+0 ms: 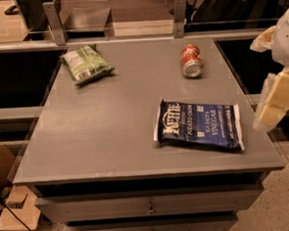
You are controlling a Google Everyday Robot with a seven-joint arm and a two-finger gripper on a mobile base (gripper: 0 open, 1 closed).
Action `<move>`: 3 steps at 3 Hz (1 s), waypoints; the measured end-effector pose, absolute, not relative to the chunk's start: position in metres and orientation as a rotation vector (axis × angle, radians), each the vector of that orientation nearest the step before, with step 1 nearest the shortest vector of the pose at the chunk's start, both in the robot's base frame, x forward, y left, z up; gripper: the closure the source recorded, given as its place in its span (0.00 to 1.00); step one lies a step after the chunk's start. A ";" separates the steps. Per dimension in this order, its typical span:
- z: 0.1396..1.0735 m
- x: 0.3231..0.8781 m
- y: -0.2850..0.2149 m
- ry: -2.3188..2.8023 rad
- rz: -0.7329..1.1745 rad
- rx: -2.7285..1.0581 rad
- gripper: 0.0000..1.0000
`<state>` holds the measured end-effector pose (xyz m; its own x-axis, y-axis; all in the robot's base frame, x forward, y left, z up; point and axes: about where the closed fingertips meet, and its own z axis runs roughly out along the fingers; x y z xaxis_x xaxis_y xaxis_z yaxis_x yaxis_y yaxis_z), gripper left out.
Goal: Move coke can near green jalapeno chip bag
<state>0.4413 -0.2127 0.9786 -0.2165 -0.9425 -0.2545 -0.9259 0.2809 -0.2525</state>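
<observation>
Coke can (pixel 192 60) toppled (rear-R); green bag (pixel 86 63) rear-L.

Worktop (pixel 111 139): grey, flat, rectangular, with drawer fronts below its near edge. Three items lie on it, well apart. Green jalapeno chip bag (pixel 86 64): flat, far left corner. Coke can (pixel 192 60): on its side, far right, silver top towards the camera. Dark blue Kettle chips bag (pixel 199 125): flat, label up, near right. Gripper (pixel 271 105): off the surface, past the right edge, beside the Kettle bag.
</observation>
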 end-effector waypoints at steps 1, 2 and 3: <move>0.966 0.456 -0.208 2.102 0.065 -1.650 0.00; 0.956 0.478 -0.187 1.990 0.244 -1.548 0.00; 0.959 0.479 -0.177 1.965 0.289 -1.525 0.00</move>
